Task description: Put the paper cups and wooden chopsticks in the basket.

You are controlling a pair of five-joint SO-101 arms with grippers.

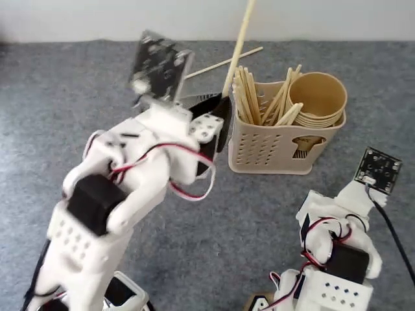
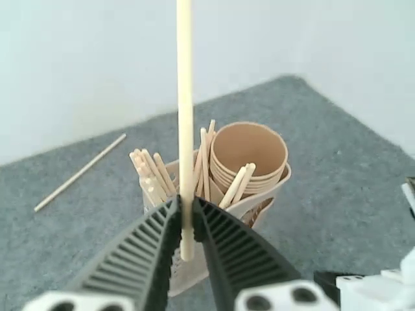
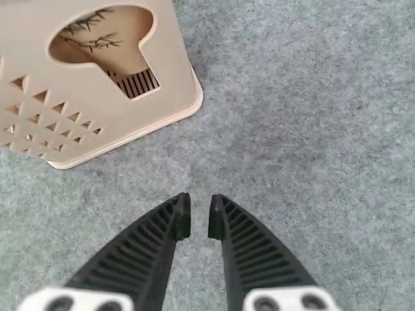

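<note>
One chopstick (image 2: 185,97) stood upright in the left gripper (image 2: 186,210). Its fingers were clamped on the stick near its lower end, and most of its length rose above them. The step in hand looked like the delivery of that chopstick to the basket (image 1: 272,152). In the high view the gripper hung just beside the basket's left wall, well above the rim and not yet over the opening.

The basket already held a bundle of chopsticks (image 1: 249,97) in its left compartment and a stack of paper cups (image 1: 318,97) in its right one. The next move probably called for carrying the stick sideways over the left compartment. Its lower end would have to clear the rim and the standing bundle before the fingers parted. Let go too early, it would likely topple onto the mat (image 1: 259,220). A loose chopstick (image 1: 224,63) lay flat on the mat behind the basket, so one more fetch seemed due after this one.

The left wrist view showed the pinch itself, which the arm's own bulk blocked in the high view. The high view in turn gave the gripper's place against the basket wall, which the wrist view left unclear. The right wrist view showed the right gripper (image 3: 200,217) pointing down at bare mat just beside a corner of the basket. Its fingers were all but together and held nothing. The high view added the right arm (image 1: 337,253), folded low and well apart from the left one.
</note>
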